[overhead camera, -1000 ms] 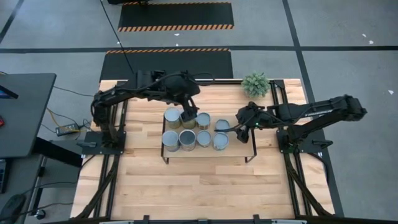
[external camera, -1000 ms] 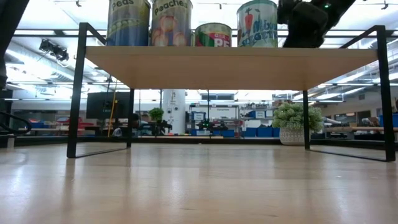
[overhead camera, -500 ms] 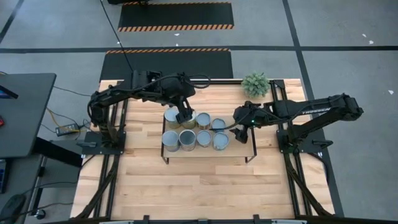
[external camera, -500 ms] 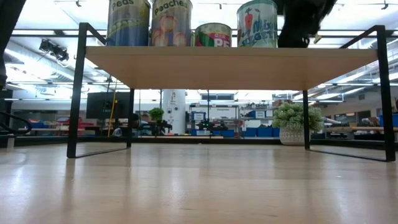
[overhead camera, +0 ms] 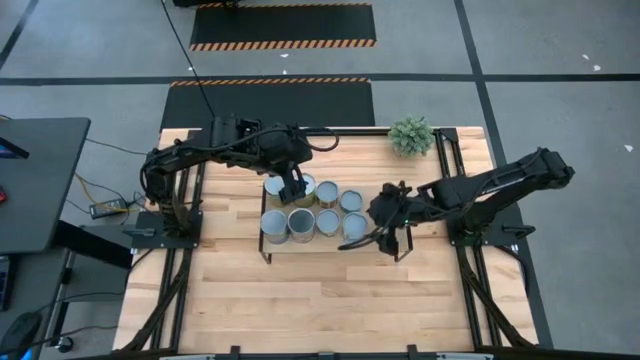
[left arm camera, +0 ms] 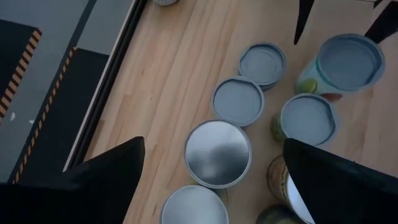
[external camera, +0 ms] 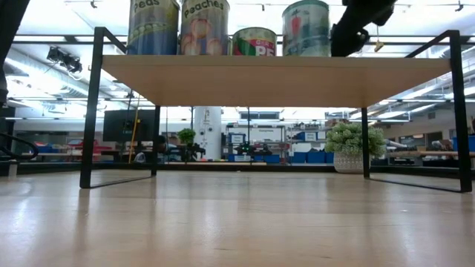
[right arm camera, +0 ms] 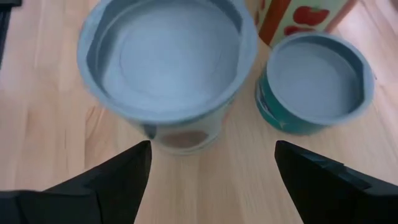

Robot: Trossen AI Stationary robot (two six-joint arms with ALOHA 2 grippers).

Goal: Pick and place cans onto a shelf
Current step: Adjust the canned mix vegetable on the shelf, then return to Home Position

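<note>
The tabletop (overhead camera: 330, 300) fills the centre of the high view. The shelf (overhead camera: 375, 245) stands mid-frame on it, black rod frames at both ends, its board seen edge-on across the upper part of the low view.

All eight cans (overhead camera: 302, 222) you can count from above stand upright on the shelf in two rows, left of centre on the board; none remains on the tabletop. Judge the placing as essentially complete.

The left gripper (overhead camera: 292, 186) hangs over the upper-left cans. Its fingers (left arm camera: 93, 177) are spread wide and hold nothing. In the left wrist view a silver-topped can (left arm camera: 217, 153) sits between them, below.

The right gripper (overhead camera: 385, 212) is at the right end of the rows, fingers (right arm camera: 118, 177) released and empty. In the right wrist view a large blue-grey-topped can (right arm camera: 168, 59) lies directly ahead, a teal-sided can (right arm camera: 314, 84) just beside it.

Hazards from here:
- The left gripper is close above tightly packed cans, the right one beside them at can height. If you descend or sweep sideways, a finger may clip a rim and topple a can into its neighbours.
- The right arm crosses the shelf's right rod frame (overhead camera: 407, 235). A low retreat could catch it and shift the whole shelf.
- Lift clear vertically before you move either arm outward.
</note>
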